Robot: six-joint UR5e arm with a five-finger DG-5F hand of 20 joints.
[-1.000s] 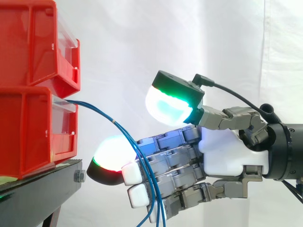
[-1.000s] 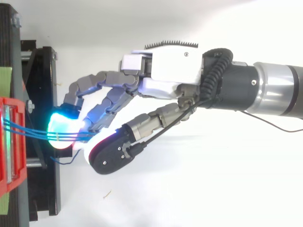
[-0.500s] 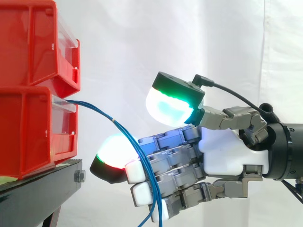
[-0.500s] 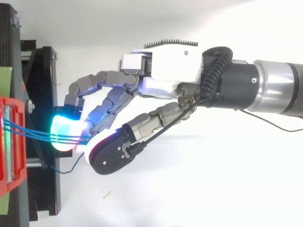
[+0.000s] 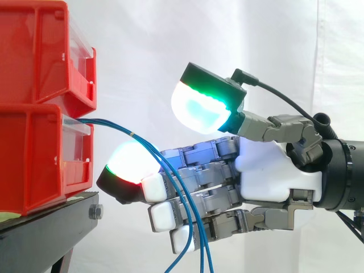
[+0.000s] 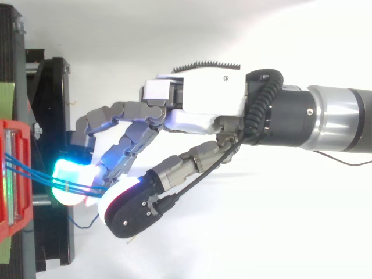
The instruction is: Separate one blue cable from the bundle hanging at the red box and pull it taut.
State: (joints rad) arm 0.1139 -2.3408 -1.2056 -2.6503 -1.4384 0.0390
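Where the thin blue cables [image 5: 116, 126] begin is hidden inside the lower of two stacked red plastic bins [image 5: 34, 159]. Their lower ends are cut off by the bottom edge of the side view. They run down across the pale grey robot hand [image 5: 267, 176], and I cannot tell whether the hand grips any of them.

The cables leave the bin's front together, arch outward in a slack curve and then hang down. A small pale band [image 5: 132, 135] sits on the arch. In the top view they pass over a lit fingertip of the hand, and a loose blue end [image 6: 81, 222] curls beside the black stand [image 5: 45, 227].

There are three blue strands, two bins and one hand.
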